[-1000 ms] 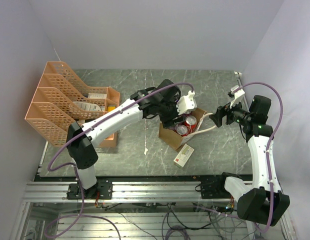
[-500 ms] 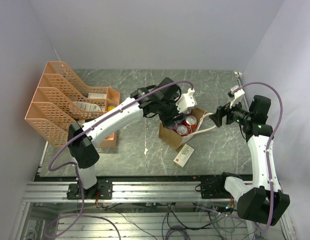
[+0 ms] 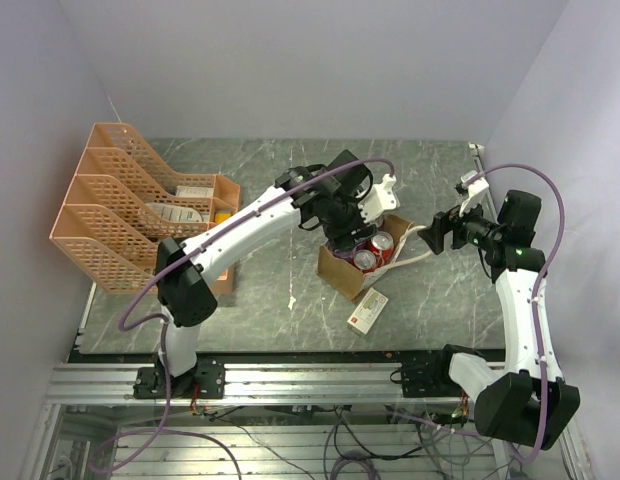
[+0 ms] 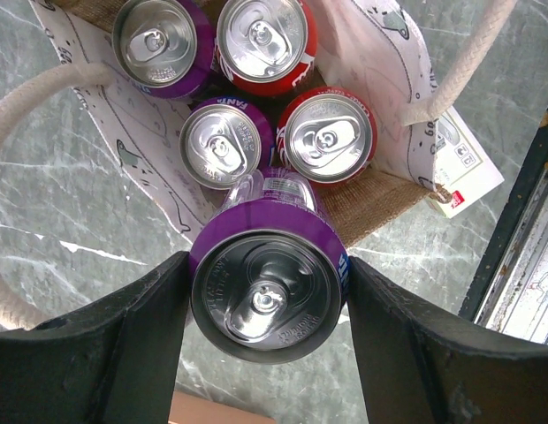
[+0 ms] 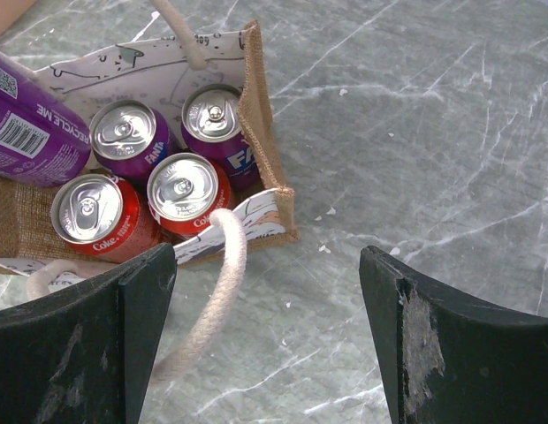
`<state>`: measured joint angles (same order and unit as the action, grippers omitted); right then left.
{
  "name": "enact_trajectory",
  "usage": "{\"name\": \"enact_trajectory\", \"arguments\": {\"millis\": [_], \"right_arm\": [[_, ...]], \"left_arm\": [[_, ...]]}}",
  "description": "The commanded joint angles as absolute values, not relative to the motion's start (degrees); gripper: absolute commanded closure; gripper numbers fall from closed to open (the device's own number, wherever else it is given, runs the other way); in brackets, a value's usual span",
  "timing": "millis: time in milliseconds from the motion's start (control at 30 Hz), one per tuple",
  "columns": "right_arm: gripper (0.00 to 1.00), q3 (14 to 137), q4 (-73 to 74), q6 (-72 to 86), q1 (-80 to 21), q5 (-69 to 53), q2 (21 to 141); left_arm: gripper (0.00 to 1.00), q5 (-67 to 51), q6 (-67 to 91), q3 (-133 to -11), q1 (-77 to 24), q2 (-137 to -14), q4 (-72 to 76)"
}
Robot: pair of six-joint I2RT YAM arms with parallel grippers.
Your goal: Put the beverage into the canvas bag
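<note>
Shiny metal, rough cloth
My purple can (image 4: 267,299) gleams, smooth aluminium; the canvas bag (image 4: 378,199) is coarse matt weave.

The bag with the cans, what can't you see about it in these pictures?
Left wrist: the purple can hides what lies under it, so its depth is unclear.
Top view: the left gripper covers that can and part of the canvas bag.
Top view: print on the white box is too small.

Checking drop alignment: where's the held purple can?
Left wrist view: purple can between the left fingers, over the canvas bag rim, next to a Fanta can.
</note>
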<state>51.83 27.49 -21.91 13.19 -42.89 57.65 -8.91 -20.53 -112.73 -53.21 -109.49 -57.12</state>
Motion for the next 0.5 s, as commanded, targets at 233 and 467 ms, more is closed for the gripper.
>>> {"name": "enact_trajectory", "arguments": {"millis": [233,467], "right_arm": [[0.15,51.1,27.3,-22.8,14.0,-43.4,57.6],[0.15,50.9,27.3,-22.7,14.0,-43.8,57.6]], "left_arm": [[0.93,-10.1,-19.3,-120.7,-53.6,-114.1,-61.7],[0.93,-13.8,-19.4,-124.8,-53.5,-116.1,-62.8]]}}
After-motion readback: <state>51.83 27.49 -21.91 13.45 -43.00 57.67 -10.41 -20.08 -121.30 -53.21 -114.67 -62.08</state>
